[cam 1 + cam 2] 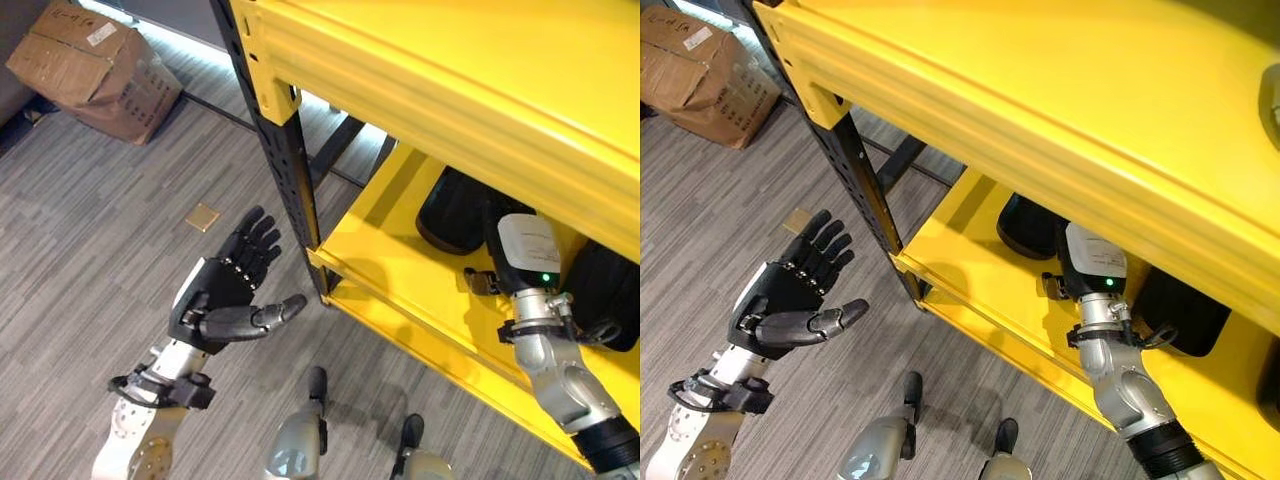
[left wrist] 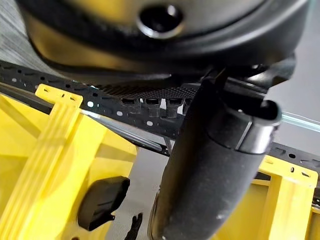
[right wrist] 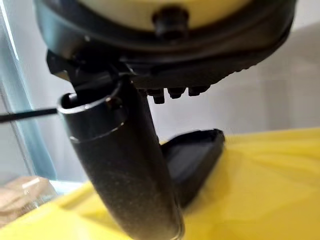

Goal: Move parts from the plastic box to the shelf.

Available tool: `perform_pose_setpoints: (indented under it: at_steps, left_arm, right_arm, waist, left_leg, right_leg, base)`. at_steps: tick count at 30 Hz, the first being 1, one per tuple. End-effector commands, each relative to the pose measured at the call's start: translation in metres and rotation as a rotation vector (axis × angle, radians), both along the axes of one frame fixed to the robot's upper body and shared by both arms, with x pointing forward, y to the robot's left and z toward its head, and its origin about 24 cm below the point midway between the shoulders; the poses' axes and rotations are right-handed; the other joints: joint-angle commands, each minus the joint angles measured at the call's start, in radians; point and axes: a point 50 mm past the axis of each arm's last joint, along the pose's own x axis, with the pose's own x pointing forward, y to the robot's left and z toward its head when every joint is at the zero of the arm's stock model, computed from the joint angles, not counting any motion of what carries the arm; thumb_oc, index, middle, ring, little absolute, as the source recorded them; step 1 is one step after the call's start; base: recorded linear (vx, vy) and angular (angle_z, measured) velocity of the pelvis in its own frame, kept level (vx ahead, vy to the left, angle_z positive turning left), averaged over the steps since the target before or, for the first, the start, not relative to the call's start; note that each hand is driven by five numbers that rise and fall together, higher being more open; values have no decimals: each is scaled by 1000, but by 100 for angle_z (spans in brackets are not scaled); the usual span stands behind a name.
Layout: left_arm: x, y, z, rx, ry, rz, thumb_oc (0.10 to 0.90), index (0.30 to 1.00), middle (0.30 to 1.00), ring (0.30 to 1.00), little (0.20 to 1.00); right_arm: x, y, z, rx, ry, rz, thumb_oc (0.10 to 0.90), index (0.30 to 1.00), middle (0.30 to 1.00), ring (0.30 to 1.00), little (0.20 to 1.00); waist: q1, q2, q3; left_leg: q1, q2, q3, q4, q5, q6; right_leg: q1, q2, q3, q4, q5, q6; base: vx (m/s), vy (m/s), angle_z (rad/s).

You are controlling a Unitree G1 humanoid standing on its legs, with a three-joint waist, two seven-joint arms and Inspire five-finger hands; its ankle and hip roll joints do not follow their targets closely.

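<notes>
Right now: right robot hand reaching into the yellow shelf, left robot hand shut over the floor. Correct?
One error: the left robot hand is open, fingers straight, as the left eye view shows. The right robot hand does reach into the yellow shelf.

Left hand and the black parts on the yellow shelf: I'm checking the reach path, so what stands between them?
In the left eye view, the shelf's black perforated upright stands between the open left hand and the black parts.
</notes>
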Motion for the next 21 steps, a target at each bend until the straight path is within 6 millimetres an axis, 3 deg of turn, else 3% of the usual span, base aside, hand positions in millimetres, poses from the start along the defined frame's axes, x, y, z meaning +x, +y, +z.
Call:
perform_pose_setpoints:
  at_steps: [1,12,21]
  left_arm:
    - [-5,-8,38,-24,-208,-44,900,1000,1000,1000,1000]
    - [0,-15,36,-39,-198,-76,900,1000,1000,1000,1000]
    - [0,-17,34,-44,-193,-95,900,1000,1000,1000,1000]
  right_arm:
    - [2,24,62,-1,-280,141,900,1000,1000,1000,1000]
    - [18,53,61,-39,-127,234,900,1000,1000,1000,1000]
    - [30,54,31,-20,78,186,900,1000,1000,1000,1000]
  waist:
    - [-1,7,-87]
    - [20,7,-88]
    - [39,-2,-83]
  left_leg:
    - [59,61,-9,69,-152,-17]
    - [53,57,-19,78,-154,-19]
    - [50,57,-31,79,-148,-17]
  right_leg:
    - [-71,-21,12,117,-34,-11]
    - [-67,-26,1,121,-39,-13]
    - [-58,-25,-13,120,-36,-13]
  base:
    - [0,0,0]
    - [1,2,0]
    - [3,-4,2]
